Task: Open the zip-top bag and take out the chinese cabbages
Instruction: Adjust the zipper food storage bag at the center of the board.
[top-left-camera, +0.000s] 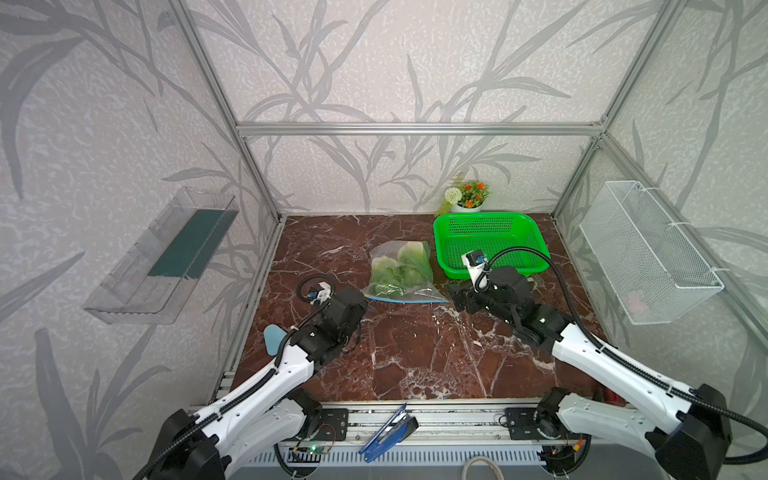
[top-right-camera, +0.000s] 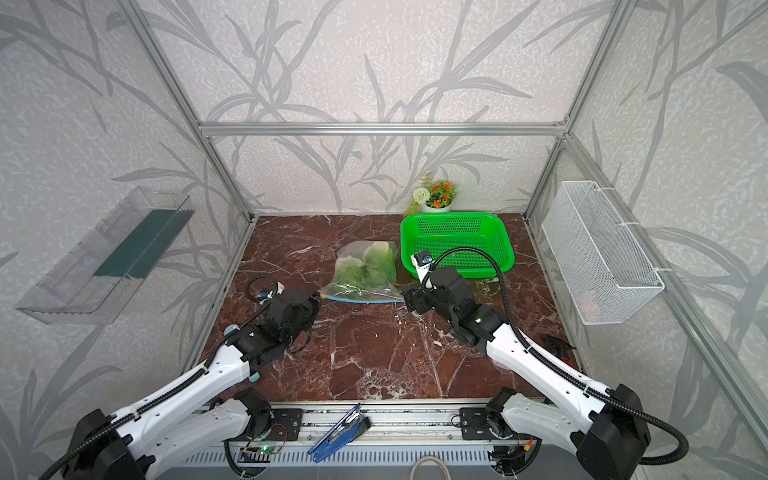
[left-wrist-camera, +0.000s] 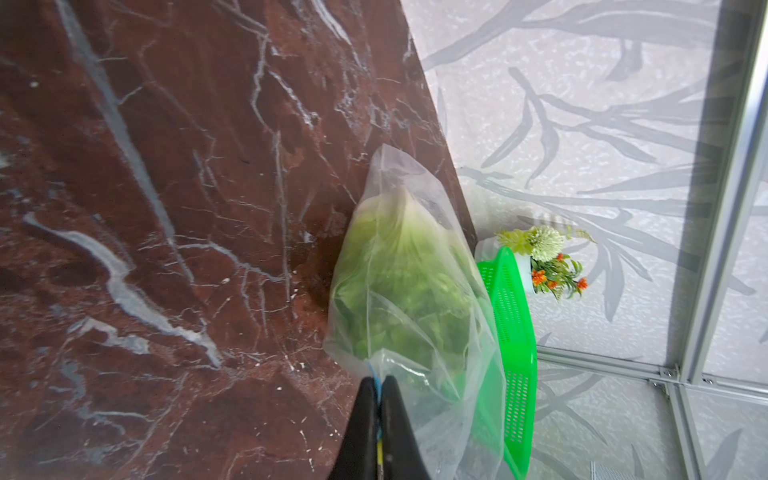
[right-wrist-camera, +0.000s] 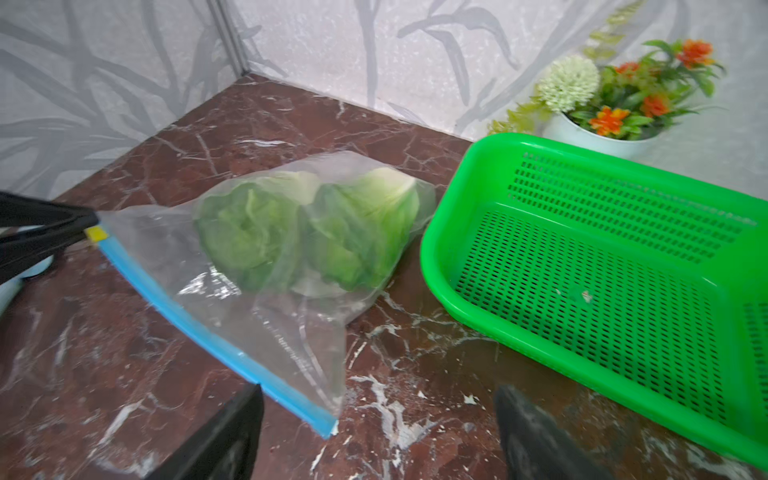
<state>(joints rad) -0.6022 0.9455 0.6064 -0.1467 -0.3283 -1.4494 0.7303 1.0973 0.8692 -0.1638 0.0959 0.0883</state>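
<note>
Black-fingered, the left gripper was pinched shut on the near left end of the blue zip strip, right at the yellow slider. Opposite it, the right gripper stood wide open and empty, well above the marble table, with the strip's other corner just ahead of its fingers.

The bag lay mid-table, just beside the green basket. Its zip edge ran side to side between the two arms and faced them. The closed bottom pointed toward the back wall.

I judged the film thin, soft and slippery, likely to crumple or slide out of a grip. The strip looked like the only stiff part, so each end of it seemed the sensible hold.

Inside, the two cabbages lay side by side, long axes running near to far. Their leafy tops pointed toward the zip and their pale bases toward the far end. They seemed bulky enough to weigh the bag down. The leaves looked easily bruised, so the firmer base looked the safer place to grasp.
</note>
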